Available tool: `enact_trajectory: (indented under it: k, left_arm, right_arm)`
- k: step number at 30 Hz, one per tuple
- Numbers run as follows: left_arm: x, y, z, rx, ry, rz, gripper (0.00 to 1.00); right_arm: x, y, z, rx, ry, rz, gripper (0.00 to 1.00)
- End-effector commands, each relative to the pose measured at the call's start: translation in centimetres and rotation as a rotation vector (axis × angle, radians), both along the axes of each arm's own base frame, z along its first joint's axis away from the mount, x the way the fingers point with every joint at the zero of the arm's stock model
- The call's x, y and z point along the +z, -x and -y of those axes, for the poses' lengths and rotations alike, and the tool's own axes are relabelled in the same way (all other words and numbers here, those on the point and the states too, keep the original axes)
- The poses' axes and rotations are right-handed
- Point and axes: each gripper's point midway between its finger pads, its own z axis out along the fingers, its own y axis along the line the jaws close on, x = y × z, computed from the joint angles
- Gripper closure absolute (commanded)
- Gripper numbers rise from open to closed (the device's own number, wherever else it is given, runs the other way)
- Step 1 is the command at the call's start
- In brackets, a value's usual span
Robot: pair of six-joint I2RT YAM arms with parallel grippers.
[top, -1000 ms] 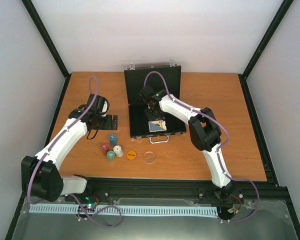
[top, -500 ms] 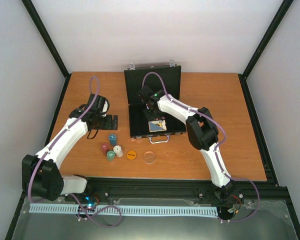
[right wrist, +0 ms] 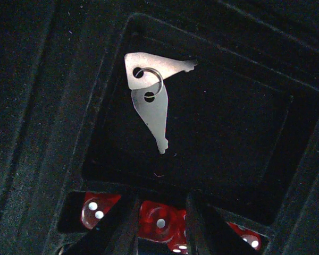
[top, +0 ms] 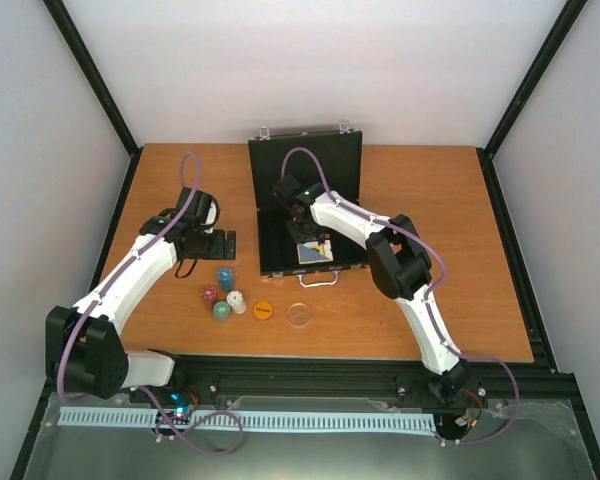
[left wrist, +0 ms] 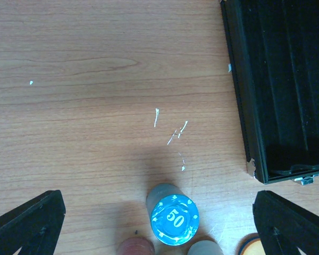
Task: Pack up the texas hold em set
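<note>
On the wooden table [top: 430,300], within white walls [top: 310,60], the black briefcase [top: 273,165] is opened; left gripper [top: 225,243] is spread, right gripper [right wrist: 160,228] is part open.

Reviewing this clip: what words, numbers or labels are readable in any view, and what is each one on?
"50": printed on top of the blue chip stack, left wrist view.
Print on the card deck: too small to read.
On the red dice: white pips only, no text.
On the keys: no readable marking.
</note>
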Motion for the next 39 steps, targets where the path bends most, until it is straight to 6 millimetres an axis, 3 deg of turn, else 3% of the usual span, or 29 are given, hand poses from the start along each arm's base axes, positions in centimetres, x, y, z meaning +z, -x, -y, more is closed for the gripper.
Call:
enact_trajectory:
  k: [1,11,15,18,22,25,32,39]
  left_arm:
    - [0.5,-0.4,0.1,-0.018,-0.012,0.023,0.0]
    - [0.9,-0.7,0.2,-0.023,-0.006,0.033,0.0]
    - [1.1,-0.8,0.3,-0.024,-0.002,0.036,0.0]
    - [1.2,-0.8,0.4,-0.029,-0.001,0.038,0.0]
    - [1.6,-0.8,0.3,-0.027,-0.001,0.044,0.0]
    - [2.0,-0.9,0.4,-0.027,0.003,0.052,0.0]
    - [2.6,-1.0,0.6,-0.03,0.017,0.064,0.0]
    - [3.1,-1.1,0.9,-0.042,0.031,0.08,0.0]
  right_arm:
    - [0.2,-0.5,-0.1,0.022,-0.004,0.016,0.75]
    - [5.8,-1.1,-1.4,0.072,-0.09,0.089,0.72]
    - [6.6,-0.8,-1.1,0.066,-0.091,0.084,0.62]
    - [7.1,-0.2,-0.8,0.062,-0.093,0.072,0.47]
    - [8.3,0.8,-0.3,0.053,-0.115,0.064,0.04]
    - [9.4,2.0,0.3,0.046,-0.133,0.061,0.0]
    - [10.8,7.6,0.7,0.085,-0.119,0.029,0.0]
    - [9.2,15.6,-0.5,0.146,-0.096,-0.054,0.0]
